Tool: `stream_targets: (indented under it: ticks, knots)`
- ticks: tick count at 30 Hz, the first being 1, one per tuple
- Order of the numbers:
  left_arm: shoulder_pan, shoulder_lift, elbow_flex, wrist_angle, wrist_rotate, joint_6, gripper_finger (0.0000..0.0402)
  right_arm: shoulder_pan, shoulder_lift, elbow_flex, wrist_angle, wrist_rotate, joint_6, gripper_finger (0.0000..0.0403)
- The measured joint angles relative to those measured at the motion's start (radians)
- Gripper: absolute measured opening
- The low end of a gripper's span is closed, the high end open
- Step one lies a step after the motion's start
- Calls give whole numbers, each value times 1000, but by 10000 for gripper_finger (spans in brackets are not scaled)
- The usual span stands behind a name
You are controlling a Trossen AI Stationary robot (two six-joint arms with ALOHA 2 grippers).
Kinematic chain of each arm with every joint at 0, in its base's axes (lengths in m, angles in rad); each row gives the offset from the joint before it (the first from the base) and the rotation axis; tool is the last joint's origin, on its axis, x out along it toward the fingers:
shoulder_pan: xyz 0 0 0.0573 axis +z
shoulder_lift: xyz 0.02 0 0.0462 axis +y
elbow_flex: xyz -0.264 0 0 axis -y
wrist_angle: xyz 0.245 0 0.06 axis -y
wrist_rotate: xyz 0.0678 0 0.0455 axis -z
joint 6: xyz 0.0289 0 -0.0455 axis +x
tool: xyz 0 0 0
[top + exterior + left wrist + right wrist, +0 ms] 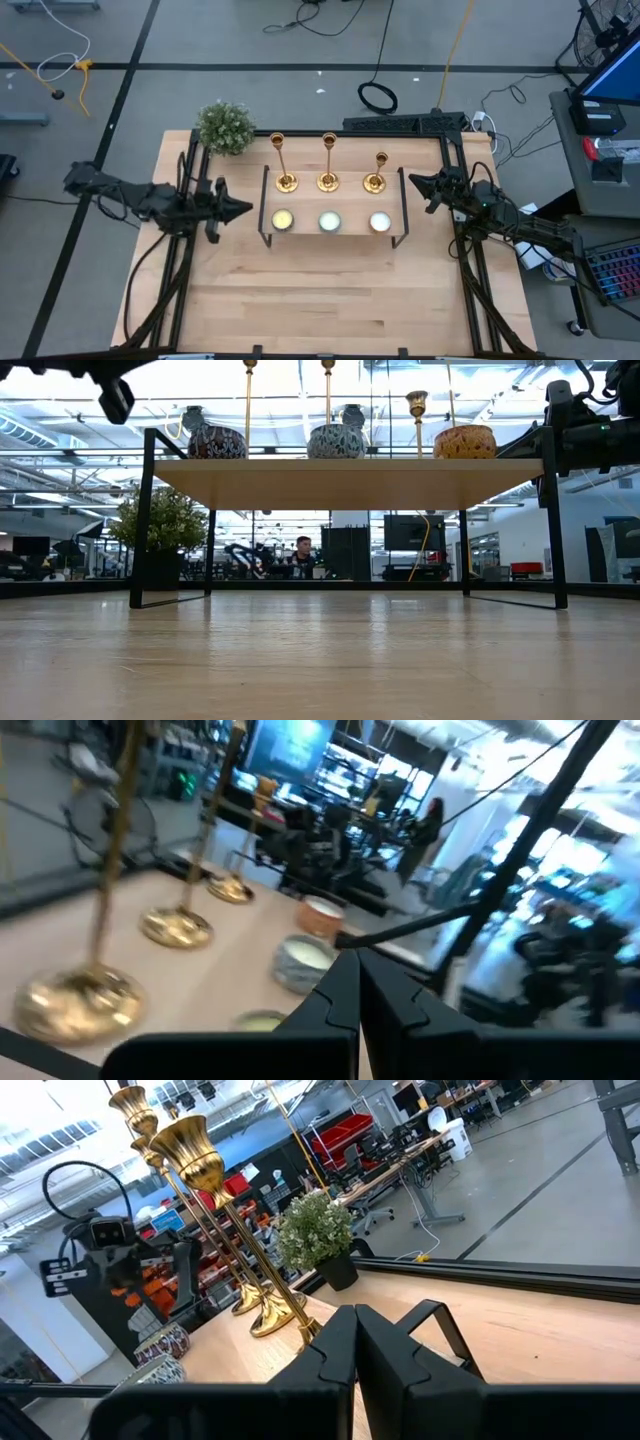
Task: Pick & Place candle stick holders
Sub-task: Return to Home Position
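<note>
Three shiny gold candle stick holders (328, 165) on wooden shelf (305, 204), between left gripper (243, 208) and right gripper (414, 181); jaws closed, empty. Placing looks done.

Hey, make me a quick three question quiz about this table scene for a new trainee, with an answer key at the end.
1. True or false: all three candle stick holders stand on the shelf.
2. Where is the potted plant? A: on the table, off the shelf, on the left arm's side. B: on the shelf. C: under the shelf.
3. Fill in: the left gripper and right gripper, flanking the shelf, both have fingers ___.
Key: 1 true; 2 A; 3 shut.
</note>
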Motion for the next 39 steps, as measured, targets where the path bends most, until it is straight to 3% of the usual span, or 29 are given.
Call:
stream_targets:
  ticks: [5, 11, 13, 20, 26, 39]
  knots:
    - [132, -4, 0, -45, 109, 63, 0, 0, 0, 0, 0, 0, 0, 4]
    - [310, -4, 0, -83, 351, 80, 0, 0, 0, 0, 0, 0, 0, 4]
    - [349, -12, 0, -80, 389, 89, 0, 0, 0, 0, 0, 0, 0, 4]
    - [362, -99, 0, -84, 365, 108, 0, 0, 0, 0, 0, 0, 0, 4]
    - [333, -168, 0, -213, 307, 138, 0, 0, 0, 0, 0, 0, 0, 4]
    - [310, -185, -41, -254, 232, 162, 0, 0, 0, 0, 0, 0, 0, 4]
